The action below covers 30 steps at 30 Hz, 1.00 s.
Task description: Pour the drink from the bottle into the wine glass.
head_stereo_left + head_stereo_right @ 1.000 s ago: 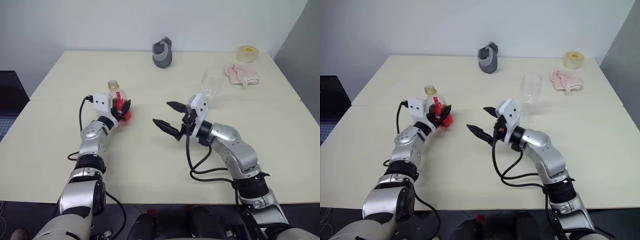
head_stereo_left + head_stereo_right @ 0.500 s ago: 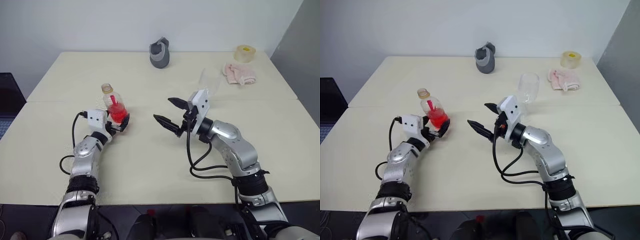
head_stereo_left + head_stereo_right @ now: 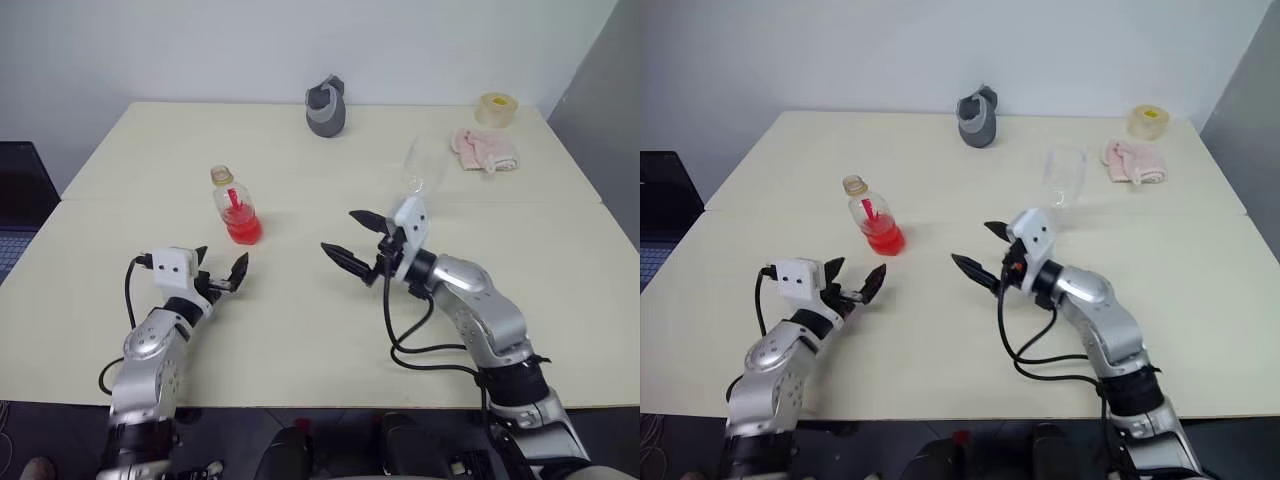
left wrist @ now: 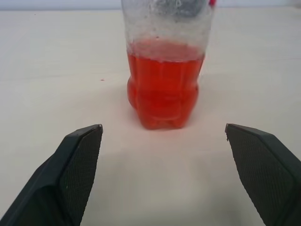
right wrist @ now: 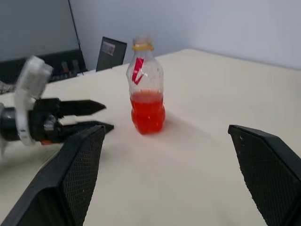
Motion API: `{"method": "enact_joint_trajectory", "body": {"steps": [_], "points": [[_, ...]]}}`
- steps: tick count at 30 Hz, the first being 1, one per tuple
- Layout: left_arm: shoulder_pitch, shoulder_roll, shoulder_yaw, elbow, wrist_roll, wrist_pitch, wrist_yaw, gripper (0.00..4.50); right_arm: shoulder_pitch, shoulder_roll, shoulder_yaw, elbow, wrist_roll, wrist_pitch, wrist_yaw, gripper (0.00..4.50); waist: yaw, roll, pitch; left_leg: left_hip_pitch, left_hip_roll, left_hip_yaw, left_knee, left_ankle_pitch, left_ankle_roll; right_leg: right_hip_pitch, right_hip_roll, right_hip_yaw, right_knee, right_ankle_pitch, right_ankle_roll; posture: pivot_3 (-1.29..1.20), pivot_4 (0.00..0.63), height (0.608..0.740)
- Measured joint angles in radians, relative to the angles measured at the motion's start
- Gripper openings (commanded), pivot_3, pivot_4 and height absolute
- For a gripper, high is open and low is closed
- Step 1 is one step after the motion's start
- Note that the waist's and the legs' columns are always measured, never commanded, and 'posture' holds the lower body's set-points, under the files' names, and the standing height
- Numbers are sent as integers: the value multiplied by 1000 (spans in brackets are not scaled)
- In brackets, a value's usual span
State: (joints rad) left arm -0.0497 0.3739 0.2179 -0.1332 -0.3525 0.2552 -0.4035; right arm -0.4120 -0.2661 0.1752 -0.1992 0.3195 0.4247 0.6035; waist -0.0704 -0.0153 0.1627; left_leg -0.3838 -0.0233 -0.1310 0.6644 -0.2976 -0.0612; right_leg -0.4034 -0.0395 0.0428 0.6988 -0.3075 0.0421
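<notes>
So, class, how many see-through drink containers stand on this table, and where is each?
2. The bottle stands left of centre, ahead of the left gripper. The wine glass stands farther back on the right, near the pink cloth. None seems hidden.

A wide cream-coloured table stands against a plain, pale blue-grey wall, with a seam running across the tabletop from side to side. At the table's right end, a grey panel rises at an angle. Beyond the table's left edge stands a dark monitor-like object. Light falls evenly and softly over the tabletop, casting faint shadows.
</notes>
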Motion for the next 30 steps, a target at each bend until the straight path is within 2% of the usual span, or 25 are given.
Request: {"method": "enact_joint_trajectory", "body": {"steps": [5, 9, 21, 30], "points": [[93, 23, -74, -257, -77, 150, -33, 4486, 55, -71, -50, 14, -47, 5, -50, 4500, 15, 0, 0, 1, 0, 1, 0, 0, 1, 0, 1, 1, 1, 0, 0, 0, 150, 740], [86, 70, -89, -361, -136, 219, -78, 4486, 46, -59, -98, 56, -80, 13, -134, 4500, 13, 0, 0, 2, 1, 2, -1, 0, 1, 0, 3, 1, 2, 0, 0, 0, 150, 740], [78, 200, -95, -400, -275, 305, -266, 4486, -105, 35, -156, 378, -184, -94, -318, 4500, 13, 0, 0, 2, 1, 5, -1, 0, 0, 0, 5, 2, 1, 0, 0, 0, 150, 740], [34, 194, -95, -363, -268, 298, -267, 4486, -158, 68, -193, 498, -185, -164, -352, 4500, 10, 0, 0, 2, 1, 6, -1, 0, 0, 0, 5, 3, 1, 0, 0, 0, 150, 740]]}}
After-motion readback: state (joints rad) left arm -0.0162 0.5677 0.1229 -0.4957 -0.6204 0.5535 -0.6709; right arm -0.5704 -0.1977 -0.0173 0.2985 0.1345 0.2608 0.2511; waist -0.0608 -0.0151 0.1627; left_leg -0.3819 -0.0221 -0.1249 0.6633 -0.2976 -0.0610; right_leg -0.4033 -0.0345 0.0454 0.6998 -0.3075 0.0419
